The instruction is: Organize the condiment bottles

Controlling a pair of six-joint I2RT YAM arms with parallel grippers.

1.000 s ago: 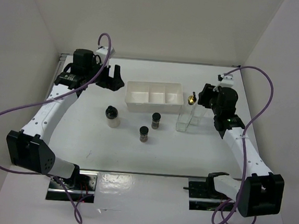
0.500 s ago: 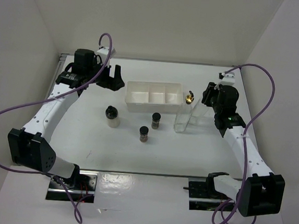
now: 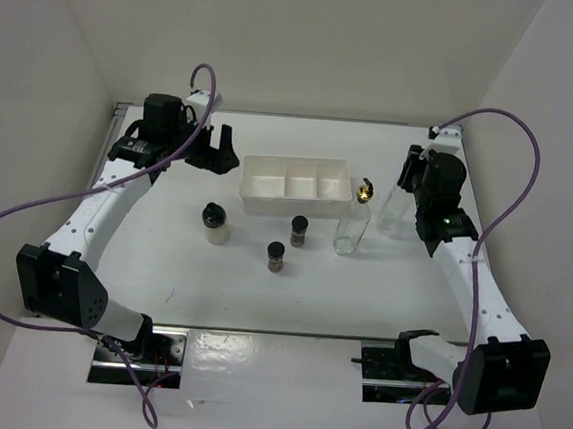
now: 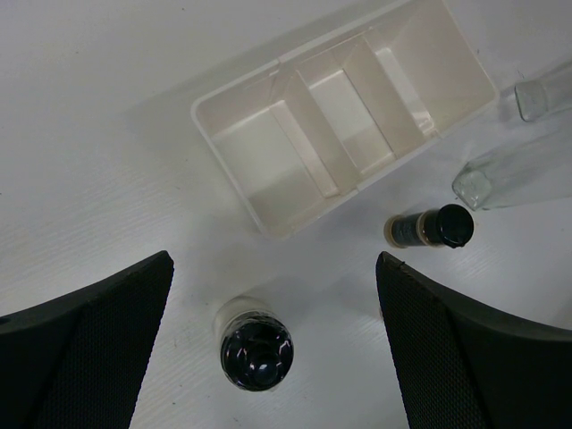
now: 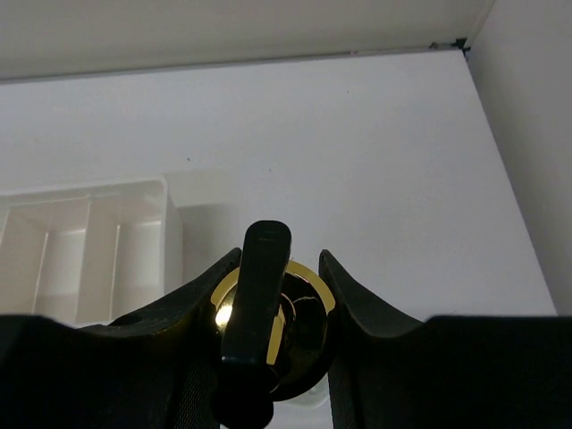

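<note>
1. The left arm reaches up the left side of the white table (image 3: pixel 163 254), elbow bent, wrist turned towards the middle.
2. The left gripper (image 3: pixel 218 151) hangs just left of the white rectangular three-compartment tray (image 3: pixel 292 206), spread wide and holding nothing. In its wrist view, the wider whitish jar with a black cap (image 4: pixel 255 353) stands below the gap between the fingers (image 4: pixel 107 340).
3. The right arm stretches along the right side, forearm angled inward and wrist tipped over.
4. The right gripper (image 3: pixel 407 175) is clamped on the gold pourer top (image 5: pixel 313 284) of a tall clear square glass bottle (image 3: pixel 394 214). That bottle is to the right of the tray; I cannot tell whether its base touches the table.
5. The second tall clear glass bottle (image 3: pixel 353 228) stands upright just beside it, near the tray's right front corner.
6. One small dark black-capped jar (image 3: pixel 299 232) stands in front of the tray. The other small dark jar (image 3: pixel 276 257) is nearer still, and the whitish jar is well to their left.
</note>
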